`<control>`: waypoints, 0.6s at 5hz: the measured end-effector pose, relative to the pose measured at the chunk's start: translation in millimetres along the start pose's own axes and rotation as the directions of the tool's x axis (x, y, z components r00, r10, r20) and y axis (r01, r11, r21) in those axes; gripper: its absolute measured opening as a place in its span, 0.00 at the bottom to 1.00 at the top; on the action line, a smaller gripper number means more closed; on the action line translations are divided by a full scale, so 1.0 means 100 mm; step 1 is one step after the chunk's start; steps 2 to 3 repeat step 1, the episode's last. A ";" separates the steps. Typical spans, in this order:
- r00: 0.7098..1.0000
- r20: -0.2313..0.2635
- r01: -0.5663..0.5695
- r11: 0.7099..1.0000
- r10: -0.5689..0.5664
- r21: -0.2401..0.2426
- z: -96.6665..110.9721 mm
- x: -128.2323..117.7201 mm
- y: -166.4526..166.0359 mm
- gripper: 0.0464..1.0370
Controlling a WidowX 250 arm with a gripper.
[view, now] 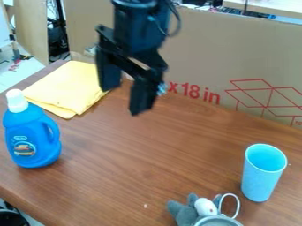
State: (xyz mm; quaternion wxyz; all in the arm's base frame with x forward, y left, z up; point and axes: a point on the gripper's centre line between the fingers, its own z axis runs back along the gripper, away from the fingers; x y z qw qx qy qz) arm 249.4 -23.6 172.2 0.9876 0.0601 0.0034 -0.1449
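Note:
The black gripper [126,95] hangs open at the upper middle of the view, its two fingers apart and nothing between them. It is above the back of the wooden table, nearest to a folded yellow cloth [68,86] at its left. A blue bottle [32,137] with a white cap and a side handle stands upright at the left. At the right, a light blue cup [261,176] stands upright with its mouth up. A grey and white plush toy [187,212] lies at the bottom edge, beside a grey round object [218,220] with a pale loop.
A brown cardboard panel [200,53] with red print stands along the back of the wooden table [135,163]. The table's front left edge runs down to the bottom of the view, with a dark round object [12,218] below it.

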 end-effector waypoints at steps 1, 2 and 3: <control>0.999 0.050 -0.006 0.997 0.010 -0.076 0.03 -0.06 0.24 0.97; 0.999 0.050 -0.006 0.997 0.010 -0.076 0.03 -0.06 0.24 0.97; 0.999 0.050 -0.006 0.997 0.010 -0.076 0.03 -0.06 0.24 0.97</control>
